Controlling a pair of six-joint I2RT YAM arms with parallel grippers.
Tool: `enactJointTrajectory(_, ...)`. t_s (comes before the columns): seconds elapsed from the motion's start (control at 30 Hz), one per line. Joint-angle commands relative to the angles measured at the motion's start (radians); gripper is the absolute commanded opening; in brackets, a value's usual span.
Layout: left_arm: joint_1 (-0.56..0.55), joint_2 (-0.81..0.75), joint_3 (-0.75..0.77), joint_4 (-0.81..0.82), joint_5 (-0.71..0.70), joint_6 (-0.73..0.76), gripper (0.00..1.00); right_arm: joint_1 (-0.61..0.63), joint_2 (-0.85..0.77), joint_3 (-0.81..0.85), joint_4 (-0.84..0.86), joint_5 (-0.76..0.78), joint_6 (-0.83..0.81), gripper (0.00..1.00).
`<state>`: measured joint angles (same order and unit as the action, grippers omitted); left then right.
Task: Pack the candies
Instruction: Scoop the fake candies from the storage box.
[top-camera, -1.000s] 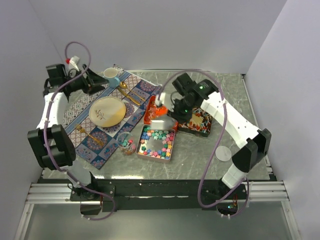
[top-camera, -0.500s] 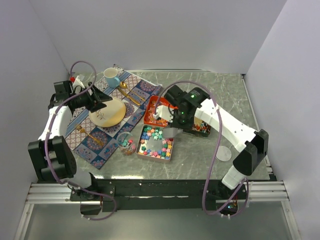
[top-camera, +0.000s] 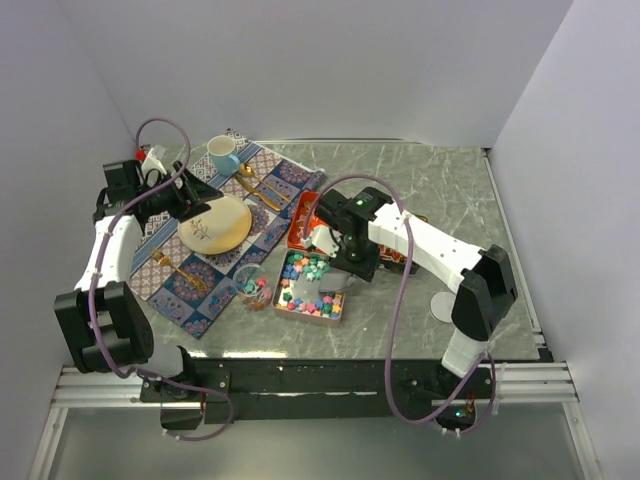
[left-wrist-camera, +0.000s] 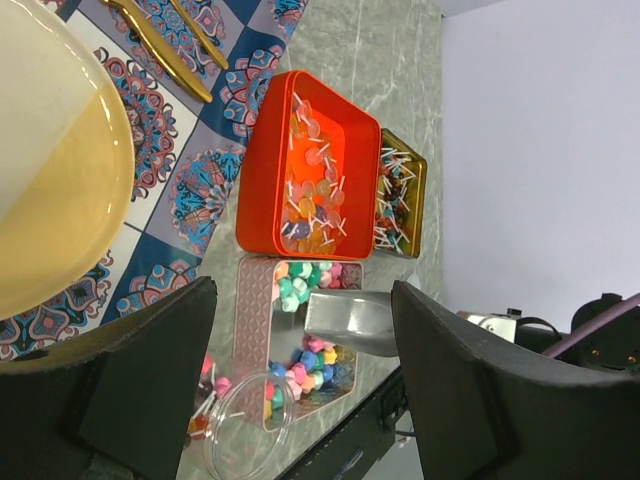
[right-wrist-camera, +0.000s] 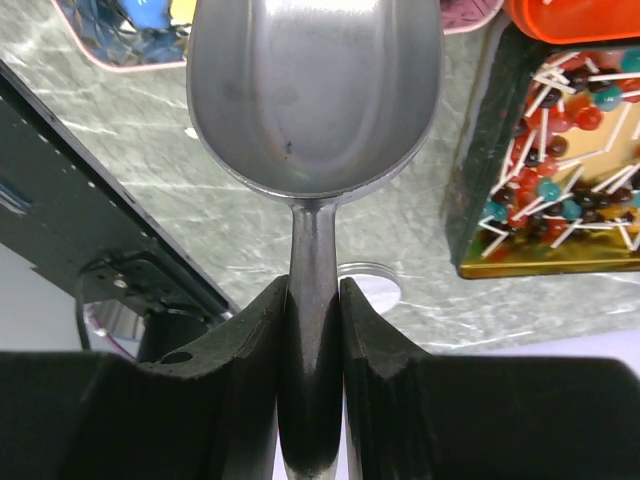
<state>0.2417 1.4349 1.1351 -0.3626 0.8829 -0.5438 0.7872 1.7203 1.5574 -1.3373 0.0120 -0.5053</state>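
The candies are pastel star-like lumps lying in an open pink tin at the table's middle; they also show in the left wrist view. My right gripper is shut on the handle of a silver scoop, seen in the right wrist view. The scoop's bowl is empty and hangs over the pink tin's right side. My left gripper is open and empty above the yellow plate, far left of the tin. A clear cup with a few candies stands left of the tin.
An orange tin of lollipops sits behind the pink tin, and a gold-rimmed dark tin of lollipops sits to its right. A round lid lies at front right. A patterned mat carries the plate, gold cutlery and a blue cup.
My right gripper has carried the scoop forward and down over the pink tin. My left gripper swung forward from the mat's far edge to over the plate.
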Motion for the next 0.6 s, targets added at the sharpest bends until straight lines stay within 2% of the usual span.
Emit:
enactJointTrajectory(0.0, 0.004, -0.033, -0.014, 0.050, 0.002, -0.015, 0.77, -0.016, 0.044, 0.004, -0.108, 0.002, 0.063, 0.00)
enactJointTrajectory(0.2, 0.005, -0.034, -0.018, 0.056, 0.004, -0.025, 0.77, -0.028, 0.119, 0.003, -0.109, 0.089, 0.100, 0.00)
enactJointTrajectory(0.37, 0.011, -0.027, -0.028, 0.085, 0.005, -0.044, 0.77, -0.022, 0.165, -0.003, -0.108, 0.089, 0.102, 0.00)
enactJointTrajectory(0.57, 0.028, -0.008, -0.023, 0.082, -0.001, -0.041, 0.77, 0.004, 0.232, 0.107, -0.102, 0.180, 0.042, 0.00)
